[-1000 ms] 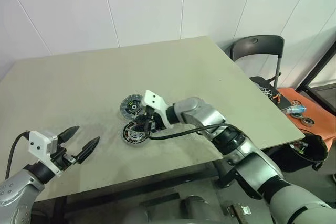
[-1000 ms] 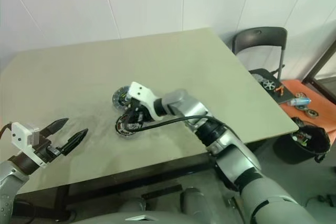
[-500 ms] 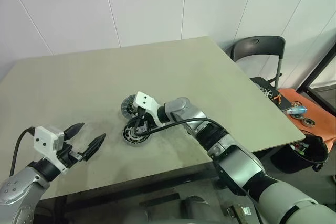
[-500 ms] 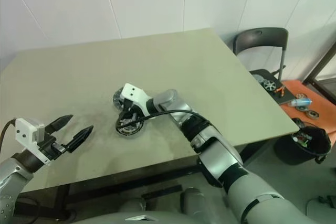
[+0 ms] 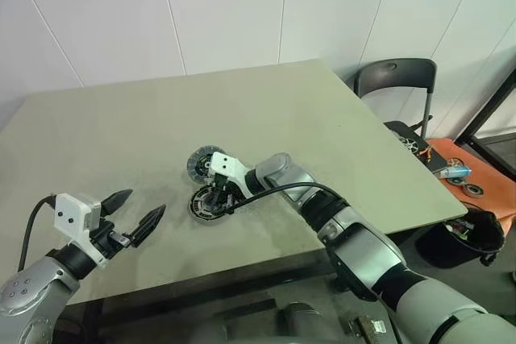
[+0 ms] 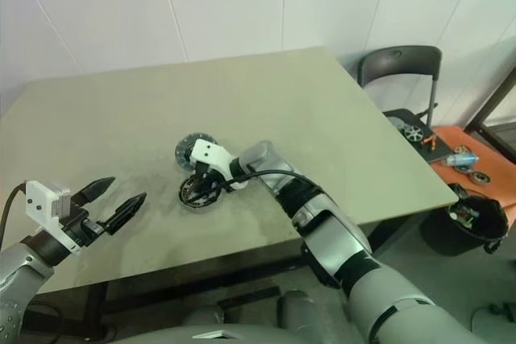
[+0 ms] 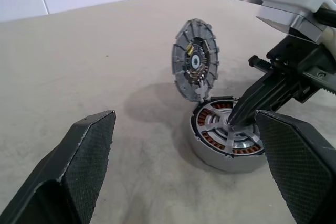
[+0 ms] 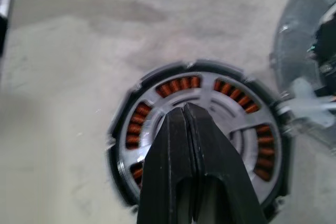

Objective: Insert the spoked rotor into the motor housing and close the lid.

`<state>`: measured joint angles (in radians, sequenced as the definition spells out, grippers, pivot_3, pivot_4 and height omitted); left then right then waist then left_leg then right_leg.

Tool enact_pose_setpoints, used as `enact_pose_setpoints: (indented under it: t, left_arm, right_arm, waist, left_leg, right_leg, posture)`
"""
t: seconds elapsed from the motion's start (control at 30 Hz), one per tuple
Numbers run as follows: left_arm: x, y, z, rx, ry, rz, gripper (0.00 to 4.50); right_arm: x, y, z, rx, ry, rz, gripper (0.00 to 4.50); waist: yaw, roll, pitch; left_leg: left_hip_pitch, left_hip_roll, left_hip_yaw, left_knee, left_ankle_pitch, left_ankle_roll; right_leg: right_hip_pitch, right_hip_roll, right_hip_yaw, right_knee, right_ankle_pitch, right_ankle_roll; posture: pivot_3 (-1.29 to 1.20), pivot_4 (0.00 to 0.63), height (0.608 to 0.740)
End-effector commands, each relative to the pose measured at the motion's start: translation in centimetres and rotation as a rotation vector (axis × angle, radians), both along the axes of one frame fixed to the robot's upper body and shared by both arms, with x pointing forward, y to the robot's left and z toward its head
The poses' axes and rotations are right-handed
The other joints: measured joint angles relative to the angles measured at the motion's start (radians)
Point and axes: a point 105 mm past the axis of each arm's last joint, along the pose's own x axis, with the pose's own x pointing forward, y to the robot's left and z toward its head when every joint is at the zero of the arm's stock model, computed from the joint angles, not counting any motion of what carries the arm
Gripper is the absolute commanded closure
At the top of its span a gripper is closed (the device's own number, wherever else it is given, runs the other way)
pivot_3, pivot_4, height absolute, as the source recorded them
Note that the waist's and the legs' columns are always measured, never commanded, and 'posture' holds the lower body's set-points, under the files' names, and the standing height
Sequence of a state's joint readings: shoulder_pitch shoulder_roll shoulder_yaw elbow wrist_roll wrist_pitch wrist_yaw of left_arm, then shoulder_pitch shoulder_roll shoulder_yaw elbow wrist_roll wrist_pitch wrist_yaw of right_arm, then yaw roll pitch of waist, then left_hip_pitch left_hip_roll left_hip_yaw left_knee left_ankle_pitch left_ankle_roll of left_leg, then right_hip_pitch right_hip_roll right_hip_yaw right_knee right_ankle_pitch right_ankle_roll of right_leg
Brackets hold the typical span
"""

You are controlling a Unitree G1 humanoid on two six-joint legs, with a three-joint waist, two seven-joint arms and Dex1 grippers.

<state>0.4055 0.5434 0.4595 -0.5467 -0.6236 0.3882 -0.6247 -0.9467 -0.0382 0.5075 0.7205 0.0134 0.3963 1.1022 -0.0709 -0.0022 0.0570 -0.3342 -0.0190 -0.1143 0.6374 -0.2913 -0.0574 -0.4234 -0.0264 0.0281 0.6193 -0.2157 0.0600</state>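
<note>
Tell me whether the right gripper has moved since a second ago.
Yes. The right gripper has come down onto the motor housing, which lies where it did beside the lid; its fingers are now shut.

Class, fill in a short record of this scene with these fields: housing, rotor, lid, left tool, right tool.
housing: motor housing flat on the table
rotor: spoked rotor seated inside the housing, copper windings visible between its spokes
lid: lid standing tilted open at the housing's edge
left tool: left tool open, off the table, apart from the parts
right tool: right tool shut, tips at the rotor's centre
</note>
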Motion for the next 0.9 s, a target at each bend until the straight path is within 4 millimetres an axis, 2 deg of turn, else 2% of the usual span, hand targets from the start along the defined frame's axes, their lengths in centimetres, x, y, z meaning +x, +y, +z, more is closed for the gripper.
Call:
enact_pose_setpoints:
  t: [0.03, 0.07, 0.17, 0.27, 0.4, 0.53, 0.57, 0.9]
  left_arm:
    - [-0.6, -0.3, 0.7, 0.009, -0.020, -0.018, 0.00]
    - [-0.8, -0.4, 0.5, 0.012, -0.009, -0.022, 0.00]
    - [-1.1, -0.3, 0.0, 0.011, 0.012, -0.018, 0.00]
    - [-1.3, -0.2, -0.2, 0.009, 0.021, -0.014, 0.00]
    - [-1.4, -0.2, -0.5, 0.006, 0.026, -0.011, 0.00]
    - [-1.6, 0.1, -0.7, 0.004, 0.026, -0.005, 0.00]
    - [-1.7, 0.2, -0.8, 0.005, 0.027, -0.004, 0.00]
    - [-2.2, 1.1, -2.1, 0.000, 0.035, 0.007, 0.00]
  right_arm:
    - [1.1, 0.0, 4.7, 0.004, -0.199, 0.130, 4.48]
    - [1.3, -0.5, 5.1, -0.027, -0.256, 0.177, 4.48]
    - [1.2, -1.7, 5.8, -0.113, -0.371, 0.341, 3.89]
    - [1.1, -2.5, 6.1, -0.203, -0.471, 0.487, 2.95]
    - [1.0, -2.9, 5.4, -0.308, -0.607, 0.666, 1.63]
    - [1.1, -2.9, 4.7, -0.386, -0.707, 0.787, 0.14]
    - [1.0, -2.8, 4.6, -0.389, -0.717, 0.801, 0.03]
    - [0.5, -1.5, 3.3, -0.410, -0.806, 0.904, 0.03]
  waist:
    - [0.000, 0.000, 0.000]
    - [0.000, 0.000, 0.000]
    - [0.000, 0.000, 0.000]
    - [-0.002, 0.000, 0.000]
    - [-0.002, 0.000, 0.000]
    - [-0.001, 0.000, 0.000]
    - [-0.001, 0.000, 0.000]
    - [0.000, 0.000, 0.000]
  left_leg:
    - [-0.001, 0.000, 0.000, 0.000, 0.000, 0.000]
    - [-0.001, 0.000, 0.000, 0.000, 0.000, 0.000]
    - [-0.002, 0.000, 0.000, -0.001, 0.000, 0.000]
    - [-0.001, 0.000, 0.000, -0.002, 0.000, 0.000]
    - [-0.001, 0.000, 0.000, -0.002, 0.000, 0.000]
    - [-0.001, 0.000, 0.000, -0.002, 0.000, 0.000]
    - [-0.001, 0.000, 0.000, -0.002, 0.000, 0.000]
    - [0.000, 0.000, 0.000, -0.002, 0.000, 0.000]
  right_leg:
    - [0.000, 0.000, 0.000, 0.000, 0.000, 0.000]
    - [-0.001, 0.000, 0.000, 0.000, 0.000, 0.000]
    - [-0.002, 0.000, 0.000, 0.000, 0.000, 0.000]
    - [-0.002, 0.000, -0.001, 0.000, 0.000, 0.000]
    - [-0.002, 0.000, 0.000, 0.000, 0.000, 0.000]
    - [-0.002, 0.000, 0.000, 0.000, 0.000, 0.000]
    - [-0.002, 0.000, 0.000, 0.000, 0.000, 0.000]
    - [-0.002, 0.000, 0.000, 0.001, 0.000, -0.001]
  posture:
    - [0.00, 0.000, 0.740]
    - [0.00, 0.000, 0.740]
    - [0.00, 0.000, 0.740]
    - [0.00, 0.000, 0.740]
    - [0.00, 0.000, 0.740]
    - [0.00, 0.000, 0.740]
    - [0.00, 0.000, 0.740]
    - [0.00, 0.000, 0.740]
